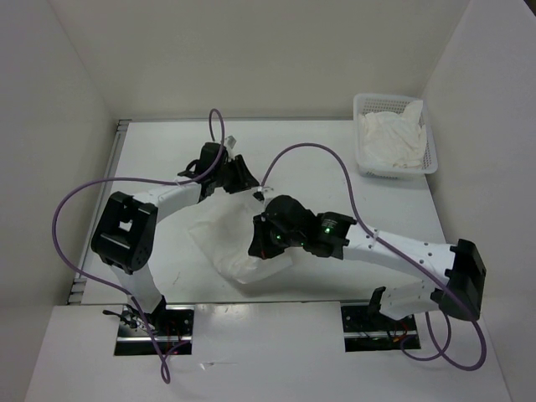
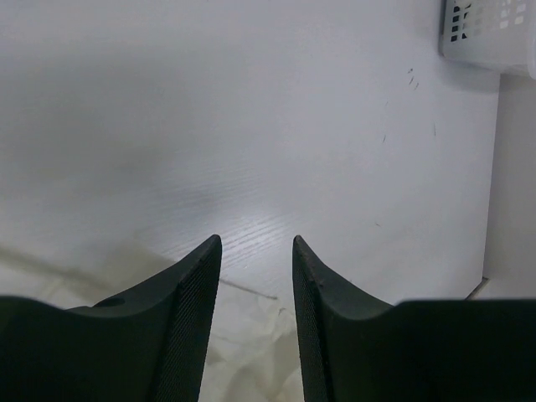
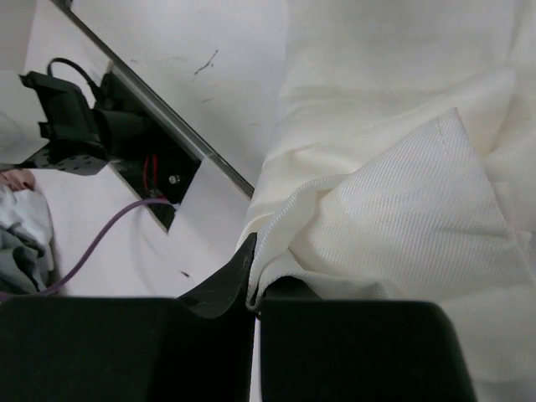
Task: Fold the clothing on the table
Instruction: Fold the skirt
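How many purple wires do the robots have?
2: one thin purple cable loops around the left arm; a second purple cable arches over the right arm. None seem hidden.

From the overhead camera I see a white mesh basket (image 1: 402, 170) at the far right, close against the white walls (image 1: 251, 59), with a crumpled white cloth heap (image 1: 392, 138) filling it. My right wrist feed shows bunched grey fabric (image 3: 15, 243) at its left edge.
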Robot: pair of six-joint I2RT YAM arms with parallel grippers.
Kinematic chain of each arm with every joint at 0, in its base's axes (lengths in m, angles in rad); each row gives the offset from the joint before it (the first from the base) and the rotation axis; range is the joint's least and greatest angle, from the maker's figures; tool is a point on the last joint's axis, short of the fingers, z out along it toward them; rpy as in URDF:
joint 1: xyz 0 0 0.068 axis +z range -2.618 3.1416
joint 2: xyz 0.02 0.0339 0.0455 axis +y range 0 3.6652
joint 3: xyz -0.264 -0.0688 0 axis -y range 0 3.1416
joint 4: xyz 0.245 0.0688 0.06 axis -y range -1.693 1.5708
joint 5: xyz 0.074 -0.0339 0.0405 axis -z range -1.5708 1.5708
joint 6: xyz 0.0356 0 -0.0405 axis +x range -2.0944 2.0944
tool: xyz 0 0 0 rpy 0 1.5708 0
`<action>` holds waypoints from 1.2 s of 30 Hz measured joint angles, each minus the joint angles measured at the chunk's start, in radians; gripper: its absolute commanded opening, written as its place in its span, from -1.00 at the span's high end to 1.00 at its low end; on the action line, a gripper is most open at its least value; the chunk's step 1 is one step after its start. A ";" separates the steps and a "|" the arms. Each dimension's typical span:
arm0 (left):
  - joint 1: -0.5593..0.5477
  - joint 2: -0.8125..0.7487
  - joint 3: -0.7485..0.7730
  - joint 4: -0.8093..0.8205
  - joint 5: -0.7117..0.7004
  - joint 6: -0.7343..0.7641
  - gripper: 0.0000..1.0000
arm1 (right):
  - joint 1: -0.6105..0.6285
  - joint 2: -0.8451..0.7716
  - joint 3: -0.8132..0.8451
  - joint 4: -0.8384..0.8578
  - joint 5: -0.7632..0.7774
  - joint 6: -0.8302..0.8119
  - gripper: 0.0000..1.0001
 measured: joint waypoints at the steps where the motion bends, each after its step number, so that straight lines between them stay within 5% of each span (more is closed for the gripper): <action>1: 0.000 0.000 -0.003 0.000 0.000 0.000 0.06 | 0.002 -0.016 0.000 -0.005 0.006 0.009 1.00; 6: 0.003 0.000 -0.012 -0.002 0.000 0.000 0.03 | 0.002 -0.008 0.024 -0.023 0.037 0.013 1.00; 12: 0.037 0.000 -0.020 -0.002 0.001 0.000 0.03 | 0.002 0.201 0.179 -0.032 0.040 -0.063 1.00; 28: 0.309 -0.190 -0.067 -0.055 -0.081 -0.043 -0.08 | 0.007 0.648 0.486 0.040 -0.033 -0.225 1.00; 29: 0.312 -0.195 -0.072 -0.052 -0.081 -0.050 -0.08 | 0.007 0.669 0.502 0.044 -0.041 -0.233 0.95; 30: 0.312 -0.198 -0.079 -0.050 -0.080 -0.053 -0.08 | 0.007 0.690 0.517 0.049 -0.048 -0.242 0.24; 31: 0.312 -0.198 -0.087 -0.049 -0.080 -0.054 -0.08 | 0.007 0.711 0.532 0.050 -0.056 -0.246 -0.08; 34: 0.310 -0.198 -0.113 -0.053 -0.074 -0.057 -0.08 | 0.005 0.764 0.564 0.068 -0.071 -0.275 -0.59; 36: 0.309 -0.198 -0.126 -0.056 -0.072 -0.058 -0.08 | 0.000 0.771 0.564 0.072 -0.082 -0.290 -0.62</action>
